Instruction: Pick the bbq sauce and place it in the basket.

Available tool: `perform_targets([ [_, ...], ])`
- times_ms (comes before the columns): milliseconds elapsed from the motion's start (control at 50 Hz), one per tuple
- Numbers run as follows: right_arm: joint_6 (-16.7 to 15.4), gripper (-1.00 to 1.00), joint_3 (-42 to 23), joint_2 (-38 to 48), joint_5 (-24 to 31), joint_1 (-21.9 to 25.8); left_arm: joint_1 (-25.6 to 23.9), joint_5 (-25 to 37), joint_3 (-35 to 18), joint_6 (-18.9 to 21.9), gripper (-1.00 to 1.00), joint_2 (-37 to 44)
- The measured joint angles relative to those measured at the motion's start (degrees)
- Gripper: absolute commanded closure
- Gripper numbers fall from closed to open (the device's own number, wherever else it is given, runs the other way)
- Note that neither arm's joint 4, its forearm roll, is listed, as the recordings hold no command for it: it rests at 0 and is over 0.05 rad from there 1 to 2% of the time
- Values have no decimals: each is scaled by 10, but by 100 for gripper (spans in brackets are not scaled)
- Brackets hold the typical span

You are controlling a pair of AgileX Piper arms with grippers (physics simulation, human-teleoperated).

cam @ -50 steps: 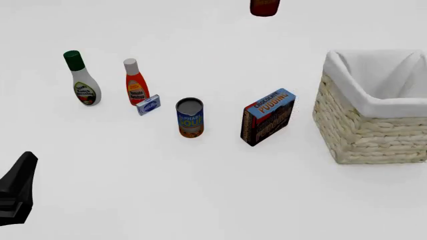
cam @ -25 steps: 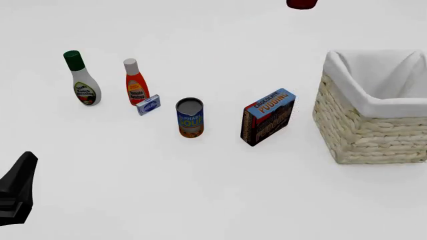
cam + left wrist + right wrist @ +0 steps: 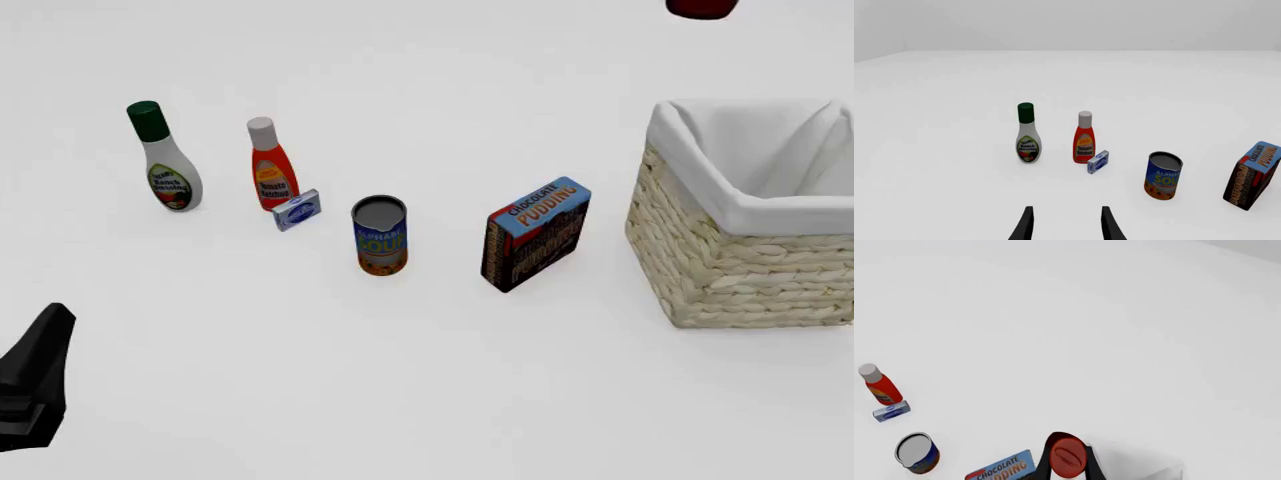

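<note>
The bbq sauce (image 3: pixel 1067 456) shows from above in the right wrist view as a red cap on a dark bottle, with my right gripper (image 3: pixel 1067 467) shut on it, one dark finger on each side. In the front view only the bottle's dark red lower end (image 3: pixel 701 8) shows at the top edge, held high, behind the basket's far left corner. The basket (image 3: pixel 727 265), pale wicker with a white lining, stands at the right; its white corner (image 3: pixel 1141 462) lies beside the cap. My left gripper (image 3: pixel 1066 227) is open and empty, low at the near left (image 3: pixel 40 380).
Across the table from left to right stand a white bottle with a green cap (image 3: pixel 167 160), an orange-red bottle with a white cap (image 3: pixel 271 168), a small blue box (image 3: pixel 296 209), a soup can (image 3: pixel 380 235) and a chocolate pudding box (image 3: pixel 537 233).
The bbq sauce has moved right along the top edge of the front view and a little higher, toward the basket. The left arm has not moved.
</note>
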Motion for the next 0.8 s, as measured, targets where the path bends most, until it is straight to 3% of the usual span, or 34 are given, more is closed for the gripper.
perform_targets([
  [800, -4, 100, 168, -100, -54, -126, 0, 0, 0, 0, -100, 0],
])
